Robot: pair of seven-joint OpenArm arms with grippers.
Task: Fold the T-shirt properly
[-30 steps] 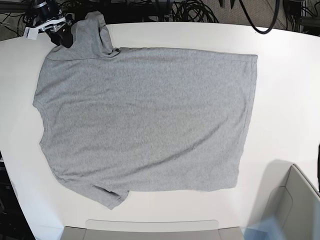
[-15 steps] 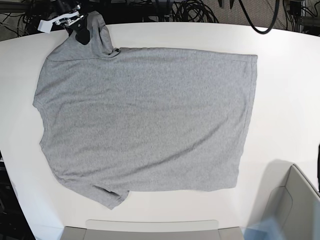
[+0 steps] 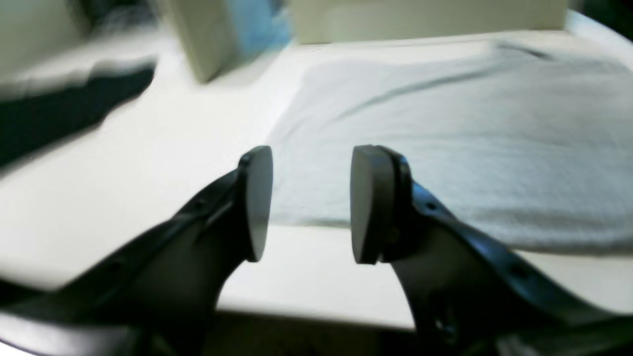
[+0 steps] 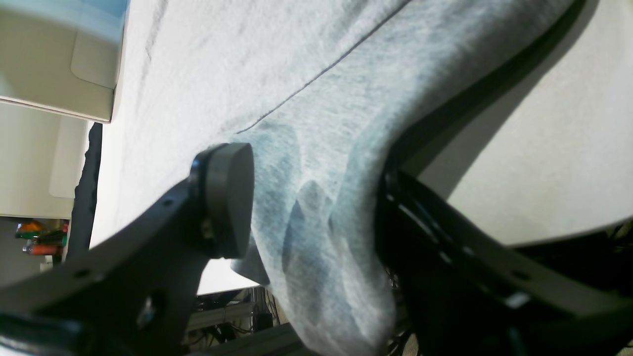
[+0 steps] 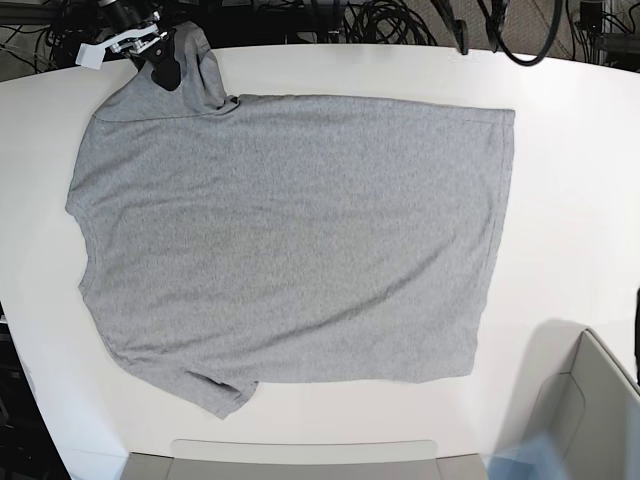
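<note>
The heather-grey T-shirt [image 5: 290, 235] lies spread flat on the white table [image 5: 580, 180], plain side up, with its sleeves at the left. My right gripper [image 5: 165, 58] is at the far left sleeve, which is bunched up there. In the right wrist view its jaws [image 4: 316, 207] stand wide apart with the sleeve fabric [image 4: 326, 163] draped between them and over one finger. My left gripper [image 3: 309, 202] is open and empty above the table's far edge, short of the shirt's hem corner [image 3: 296, 207]. In the base view it [image 5: 476, 25] shows only as dark tips at the top.
A grey bin [image 5: 590, 420] stands at the near right corner, and it also shows in the left wrist view [image 3: 217, 39]. A flat tray [image 5: 300, 455] lies along the near edge. Cables [image 5: 390, 20] hang behind the table's far edge.
My right gripper moved right along the far edge onto the sleeve, then held still. My left gripper's dark tips came into view at the top of the base view.
</note>
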